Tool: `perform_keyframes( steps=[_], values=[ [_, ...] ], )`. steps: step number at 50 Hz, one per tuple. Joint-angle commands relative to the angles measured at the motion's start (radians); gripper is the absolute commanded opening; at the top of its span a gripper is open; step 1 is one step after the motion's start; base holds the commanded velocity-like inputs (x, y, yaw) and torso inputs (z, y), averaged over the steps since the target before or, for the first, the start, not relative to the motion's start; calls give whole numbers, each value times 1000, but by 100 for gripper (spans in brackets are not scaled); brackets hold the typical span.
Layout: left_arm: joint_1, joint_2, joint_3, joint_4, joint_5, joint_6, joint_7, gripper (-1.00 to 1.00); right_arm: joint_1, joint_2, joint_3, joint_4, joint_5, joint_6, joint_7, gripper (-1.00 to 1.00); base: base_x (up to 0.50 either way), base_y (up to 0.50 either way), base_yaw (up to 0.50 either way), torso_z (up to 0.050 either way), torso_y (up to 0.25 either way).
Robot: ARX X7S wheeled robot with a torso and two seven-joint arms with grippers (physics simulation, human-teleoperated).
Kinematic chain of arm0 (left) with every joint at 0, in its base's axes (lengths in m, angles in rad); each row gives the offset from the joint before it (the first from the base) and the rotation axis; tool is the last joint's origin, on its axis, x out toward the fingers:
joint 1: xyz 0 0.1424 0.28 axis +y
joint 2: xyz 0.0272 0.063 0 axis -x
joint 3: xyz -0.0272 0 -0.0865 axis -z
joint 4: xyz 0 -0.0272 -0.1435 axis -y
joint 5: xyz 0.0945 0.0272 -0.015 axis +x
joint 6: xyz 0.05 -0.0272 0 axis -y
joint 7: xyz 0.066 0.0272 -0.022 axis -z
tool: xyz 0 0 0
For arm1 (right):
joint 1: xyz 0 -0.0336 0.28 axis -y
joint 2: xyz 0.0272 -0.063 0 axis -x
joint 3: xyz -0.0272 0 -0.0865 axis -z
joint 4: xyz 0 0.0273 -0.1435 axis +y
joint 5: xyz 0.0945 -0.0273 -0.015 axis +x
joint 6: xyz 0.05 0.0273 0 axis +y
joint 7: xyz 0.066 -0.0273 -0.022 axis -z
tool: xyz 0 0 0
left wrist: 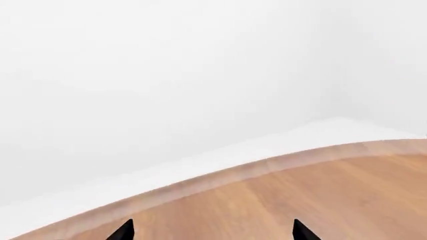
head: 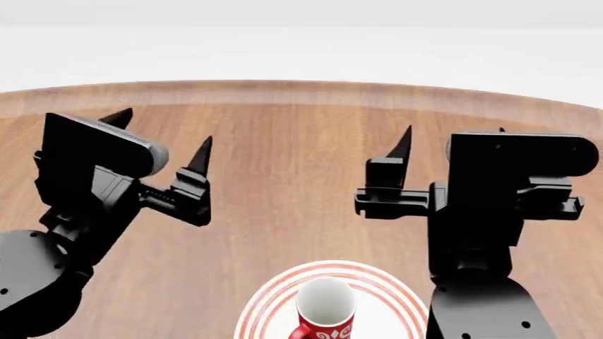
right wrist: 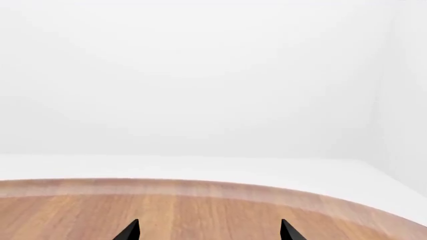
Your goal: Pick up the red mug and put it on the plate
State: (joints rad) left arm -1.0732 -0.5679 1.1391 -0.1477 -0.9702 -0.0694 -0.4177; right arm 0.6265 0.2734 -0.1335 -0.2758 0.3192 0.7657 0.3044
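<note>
Both tools, left tool (head: 160,138) and right tool (head: 454,138), hang wide open and empty above the surface (head: 282,176), while the mug (head: 325,314) stands on the plate (head: 264,311).

There was one floral red ceramic mug (head: 325,319), one red-ringed round white plate (head: 267,307), one wooden table (head: 282,176), and two black grippers.

The head view's bottom edge cuts off the red mug (head: 325,314) and the plate (head: 268,304)
</note>
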Motion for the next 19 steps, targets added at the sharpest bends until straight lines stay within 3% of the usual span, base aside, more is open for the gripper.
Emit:
perform_keyframes(
  steps=[1,19],
  values=[
    [19,-13,-54,7,80,96,-158,100,0,0,-9,-1,1,-11,-1,100,0,0,0,0,0],
    [16,-15,-53,22,88,93,-155,100,2,7,-18,-19,8,-18,-2,100,0,0,0,0,0]
  ],
)
